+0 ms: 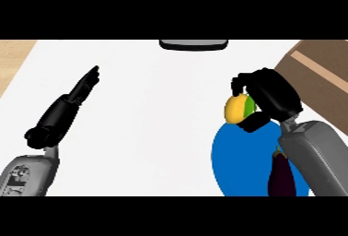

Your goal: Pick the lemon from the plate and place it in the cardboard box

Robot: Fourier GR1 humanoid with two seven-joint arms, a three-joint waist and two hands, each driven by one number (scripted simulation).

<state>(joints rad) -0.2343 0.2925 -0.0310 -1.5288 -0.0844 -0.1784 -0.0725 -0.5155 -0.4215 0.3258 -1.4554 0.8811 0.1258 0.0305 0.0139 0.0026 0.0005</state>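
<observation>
The right hand (268, 99) has its fingers and thumb curled round the lemon (236, 108) and holds it just above the far edge of the blue plate (238, 161). So the picking-up step looks done, and the carrying step is in hand. A dark eggplant (280, 177) lies on the plate beside the arm. Next, the lemon needs to go up and to the right, over the cardboard box (319, 76), and then be let go. The left hand (81, 90) rests open, fingers straight, far to the left.
</observation>
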